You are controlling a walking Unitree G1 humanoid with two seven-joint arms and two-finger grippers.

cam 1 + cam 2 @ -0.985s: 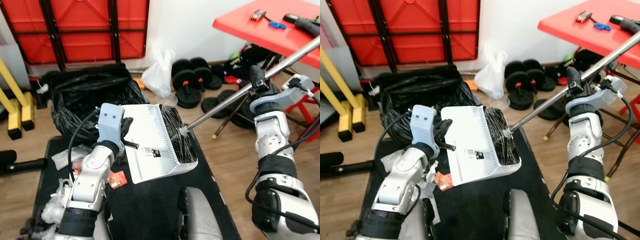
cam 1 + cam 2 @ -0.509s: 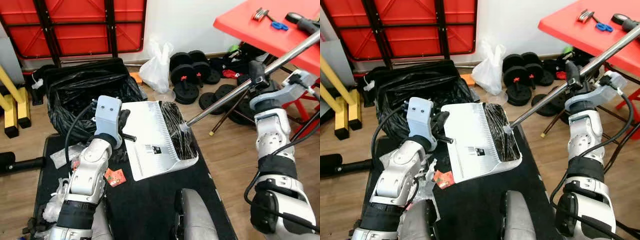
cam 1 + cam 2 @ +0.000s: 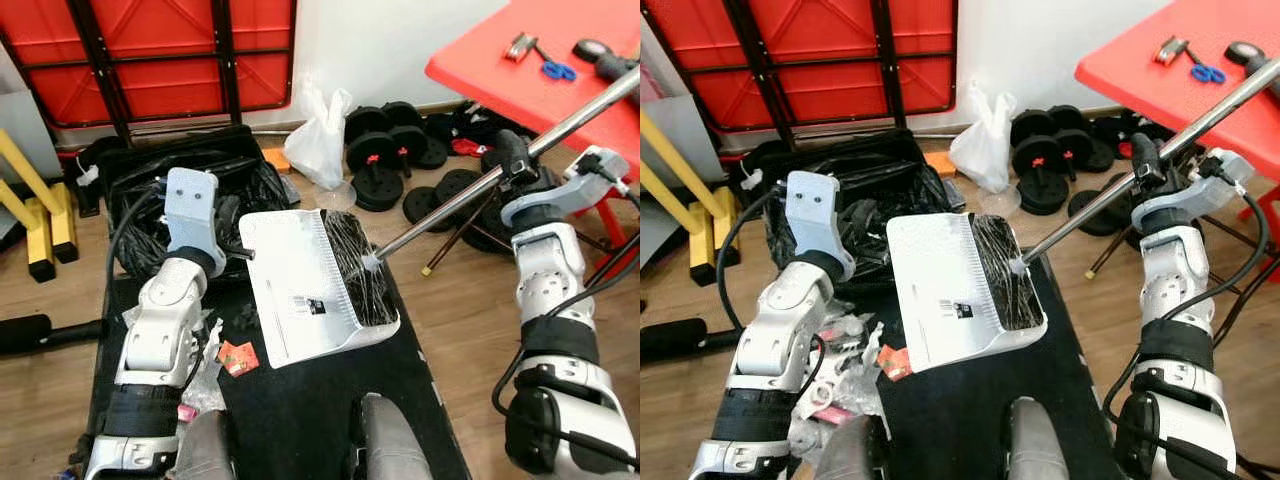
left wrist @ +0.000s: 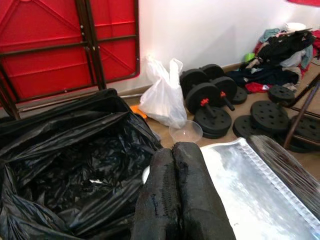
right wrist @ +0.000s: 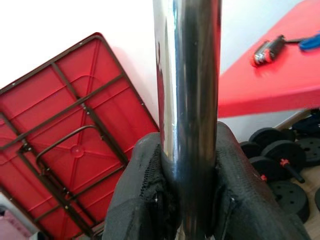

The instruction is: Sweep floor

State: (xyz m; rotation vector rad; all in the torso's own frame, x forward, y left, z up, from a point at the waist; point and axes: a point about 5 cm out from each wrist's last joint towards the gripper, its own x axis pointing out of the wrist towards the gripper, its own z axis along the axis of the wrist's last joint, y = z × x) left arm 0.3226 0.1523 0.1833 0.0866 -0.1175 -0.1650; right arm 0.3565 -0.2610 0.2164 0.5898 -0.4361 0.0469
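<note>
A white dustpan (image 3: 300, 290) lies tilted on the black mat (image 3: 300, 420). My left gripper (image 3: 232, 252) is shut on nothing beside it, with the fingers (image 4: 177, 200) pressed together in the left wrist view. The broom's black bristles (image 3: 360, 265) rest on the pan's right half. Its shiny metal pole (image 3: 470, 195) slants up to the right, where my right gripper (image 3: 515, 165) is shut around it; the fingers (image 5: 145, 200) clasp the pole (image 5: 187, 100). An open black trash bag (image 3: 190, 190) lies just beyond the pan's left side. A red wrapper (image 3: 237, 357) and plastic scraps lie on the mat.
A white plastic bag (image 3: 320, 140) and black dumbbell weights (image 3: 385, 150) sit by the wall. A red table (image 3: 540, 60) with tools stands at the right, over its dark legs. A folded red table (image 3: 150, 50) leans on the wall, and a yellow frame (image 3: 35, 200) stands left.
My left arm has moved up and slightly to the left. The broom and right arm have barely moved. The camera shifted slightly.
</note>
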